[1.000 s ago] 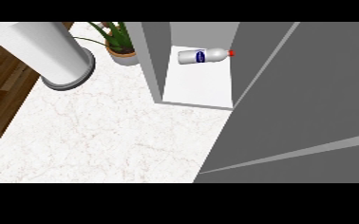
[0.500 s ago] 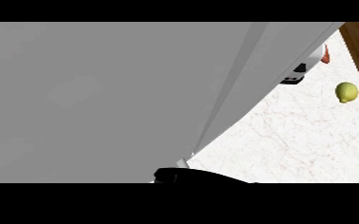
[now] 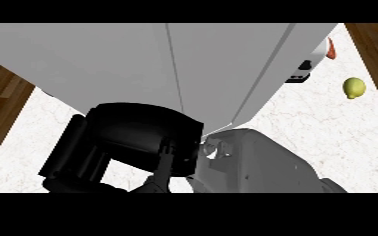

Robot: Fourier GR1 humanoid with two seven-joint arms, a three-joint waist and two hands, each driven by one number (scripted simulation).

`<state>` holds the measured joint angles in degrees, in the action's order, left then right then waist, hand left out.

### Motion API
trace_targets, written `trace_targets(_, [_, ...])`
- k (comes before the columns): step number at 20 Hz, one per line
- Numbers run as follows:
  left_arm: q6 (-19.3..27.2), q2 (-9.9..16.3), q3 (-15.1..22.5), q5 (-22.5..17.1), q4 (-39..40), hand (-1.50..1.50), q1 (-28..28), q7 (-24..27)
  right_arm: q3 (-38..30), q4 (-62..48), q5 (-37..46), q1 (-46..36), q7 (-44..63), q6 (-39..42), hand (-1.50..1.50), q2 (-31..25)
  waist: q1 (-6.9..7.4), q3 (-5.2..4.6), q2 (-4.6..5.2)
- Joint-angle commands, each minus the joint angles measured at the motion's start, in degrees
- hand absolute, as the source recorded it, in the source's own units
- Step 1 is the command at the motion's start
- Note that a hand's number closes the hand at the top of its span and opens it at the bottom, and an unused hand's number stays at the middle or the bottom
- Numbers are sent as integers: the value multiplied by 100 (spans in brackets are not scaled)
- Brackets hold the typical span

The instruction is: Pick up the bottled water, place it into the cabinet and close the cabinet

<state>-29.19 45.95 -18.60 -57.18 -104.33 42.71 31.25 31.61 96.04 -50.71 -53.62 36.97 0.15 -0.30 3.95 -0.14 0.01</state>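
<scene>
Head view shows us a large grey flat-panelled cabinet (image 3: 148, 65) filling the upper middle, its door reading as still well open, with one seam running down the front. A second ago we were looking into the open cabinet with the bottled water lying on its white shelf; half a second ago the grey panel had swung across most of the view; now the panels sit side by side and no bottle shows anywhere, so we judge it is inside, behind the door, though we cannot see it. That would leave only the closing, and it is still under way. Just below the cabinet's lower edge one black hand (image 3: 129, 147) has come into view, bulky and close to the camera; we cannot tell which hand it is or how its fingers stand, nor whether it holds anything. Beside it, to the right under the cabinet's corner, one grey forearm (image 3: 266, 165) rises from the lower edge. Right of the cabinet, on the white marble counter (image 3: 317, 130), we count one yellow-green lemon-like fruit (image 3: 354, 87), one small red object (image 3: 330, 49) and one black-and-white item (image 3: 300, 73) half hidden by the cabinet's side.
</scene>
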Motion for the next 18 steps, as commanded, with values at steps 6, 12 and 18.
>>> trace_targets(6, [-487, -354, -715, -201, -136, -150, 606, -283, -591, -1026, -340, 360, -77, 649, 150, -86, -264, 20, -4])
trace_targets(12, [-620, -827, -681, 246, -74, -150, 354, -351, -1348, -2124, -301, 234, -389, 1484, 150, -311, -275, 16, 14])
trace_targets(18, [-755, -903, -774, 111, -139, -150, 299, -679, -1756, -2827, 413, -136, -1243, 1711, 150, -353, -271, 15, 15])
